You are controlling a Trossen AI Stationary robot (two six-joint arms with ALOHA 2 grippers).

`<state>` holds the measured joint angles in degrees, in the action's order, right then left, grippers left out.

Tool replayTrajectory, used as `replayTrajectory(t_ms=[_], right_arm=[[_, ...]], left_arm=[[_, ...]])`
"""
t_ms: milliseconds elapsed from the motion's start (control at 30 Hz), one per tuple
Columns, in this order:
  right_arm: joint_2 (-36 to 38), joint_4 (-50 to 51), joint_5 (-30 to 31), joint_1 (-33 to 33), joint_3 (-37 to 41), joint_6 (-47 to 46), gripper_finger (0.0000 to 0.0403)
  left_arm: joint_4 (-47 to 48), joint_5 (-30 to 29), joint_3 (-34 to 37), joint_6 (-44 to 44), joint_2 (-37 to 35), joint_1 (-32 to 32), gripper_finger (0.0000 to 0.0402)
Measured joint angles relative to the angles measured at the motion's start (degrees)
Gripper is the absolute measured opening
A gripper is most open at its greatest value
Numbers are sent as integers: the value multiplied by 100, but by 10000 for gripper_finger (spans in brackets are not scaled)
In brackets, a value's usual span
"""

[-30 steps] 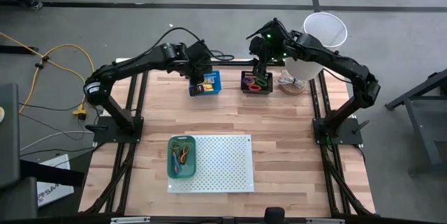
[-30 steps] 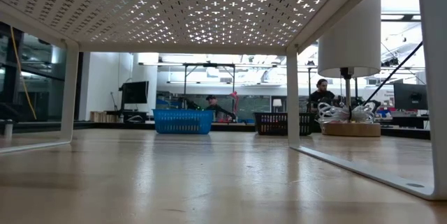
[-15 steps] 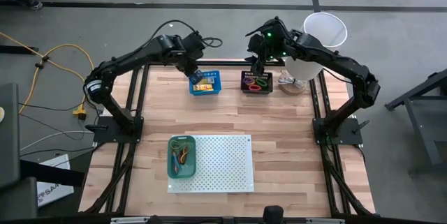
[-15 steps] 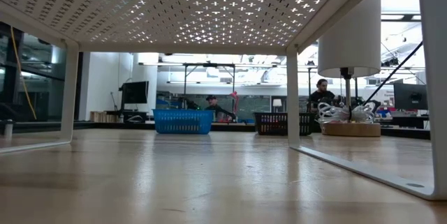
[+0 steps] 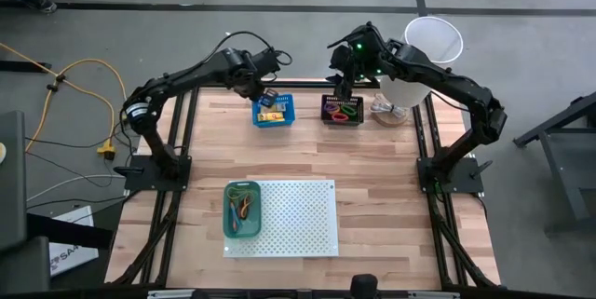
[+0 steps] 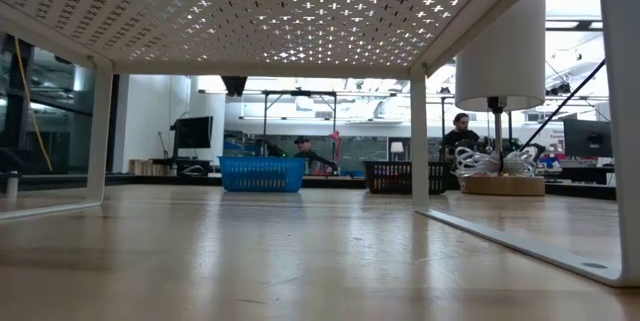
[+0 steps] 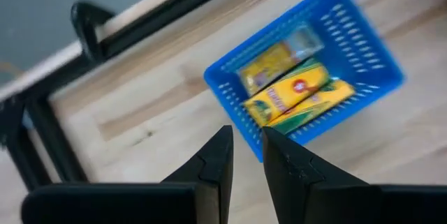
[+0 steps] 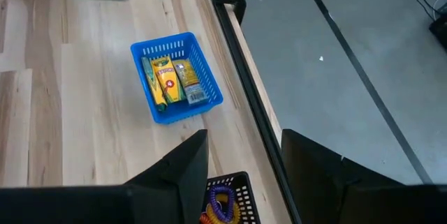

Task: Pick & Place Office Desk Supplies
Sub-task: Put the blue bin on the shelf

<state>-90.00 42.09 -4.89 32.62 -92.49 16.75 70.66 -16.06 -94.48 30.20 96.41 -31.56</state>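
No print can be read, not even on the yellow packets (image 7: pixel 290 88).

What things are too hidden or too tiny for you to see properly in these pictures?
- Black bin: the right gripper covers part of it from above; the right wrist view cuts it off at the edge.
- Green bin: the bands inside are too small to count from above.
- Yellow packets: print blurred in the left wrist view.
- Low view: the white perforated board hides both arms, except the tip of the left gripper.

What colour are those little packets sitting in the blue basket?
Yellow-orange packets, lying in the blue basket; the left wrist view shows them best.
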Motion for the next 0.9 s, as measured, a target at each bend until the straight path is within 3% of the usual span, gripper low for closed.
replayTrajectory(t_ms=[400,900], right_arm=[[0,-76,0,0,0,0,170],[0,-78,0,0,0,1,170]], left_arm=[[370,387,2,2138,670,-318,69],[364,695,7,2836,1101,-284,69]])
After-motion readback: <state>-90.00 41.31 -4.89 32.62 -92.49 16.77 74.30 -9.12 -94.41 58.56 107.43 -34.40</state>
